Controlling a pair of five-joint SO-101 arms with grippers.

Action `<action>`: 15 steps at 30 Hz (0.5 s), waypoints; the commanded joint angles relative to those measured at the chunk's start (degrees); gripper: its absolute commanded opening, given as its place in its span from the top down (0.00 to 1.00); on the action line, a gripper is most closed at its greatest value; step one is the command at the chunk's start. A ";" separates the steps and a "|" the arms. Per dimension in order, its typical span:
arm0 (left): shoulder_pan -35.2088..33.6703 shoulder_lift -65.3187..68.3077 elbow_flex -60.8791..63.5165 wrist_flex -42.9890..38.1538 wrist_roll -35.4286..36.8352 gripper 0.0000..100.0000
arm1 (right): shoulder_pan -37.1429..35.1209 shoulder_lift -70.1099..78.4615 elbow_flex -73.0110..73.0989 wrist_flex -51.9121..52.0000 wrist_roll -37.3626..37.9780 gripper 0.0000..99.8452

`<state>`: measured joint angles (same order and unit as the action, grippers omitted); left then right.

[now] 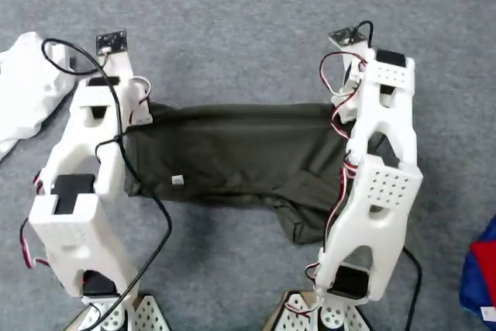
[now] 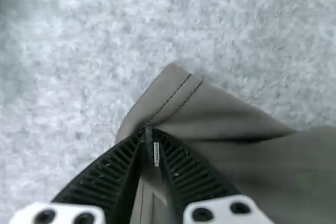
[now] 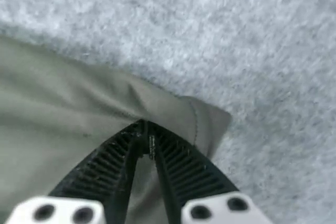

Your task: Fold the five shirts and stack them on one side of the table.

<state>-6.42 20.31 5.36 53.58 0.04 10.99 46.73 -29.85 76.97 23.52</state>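
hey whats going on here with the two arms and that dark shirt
Two robot arms are handling a dark olive shirt lying on the grey table. The left end effector is shut on one far corner and the right end effector on the other. The shirt looks partly folded, with one sleeve sticking out toward the arms' bases. A white shirt lies off to the left and a blue and red garment to the right.

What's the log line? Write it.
left claw: shut on olive shirt corner | right claw: shut on other corner | shirt lying on table
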 commanded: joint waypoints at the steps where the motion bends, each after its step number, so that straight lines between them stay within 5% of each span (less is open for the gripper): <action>1: -0.79 2.15 -10.11 3.87 0.44 0.98 | 1.80 -0.66 -3.65 0.26 0.26 0.99; 10: 0.18 4.53 -26.55 12.84 0.44 0.98 | 0.22 -10.42 -3.12 1.23 3.78 0.99; 15: 1.23 4.53 -35.08 24.97 -0.26 0.98 | -3.74 -16.75 -3.12 7.12 6.42 0.93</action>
<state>-6.59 25.49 -23.12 72.40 -0.04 9.58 37.14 -30.46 81.45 28.70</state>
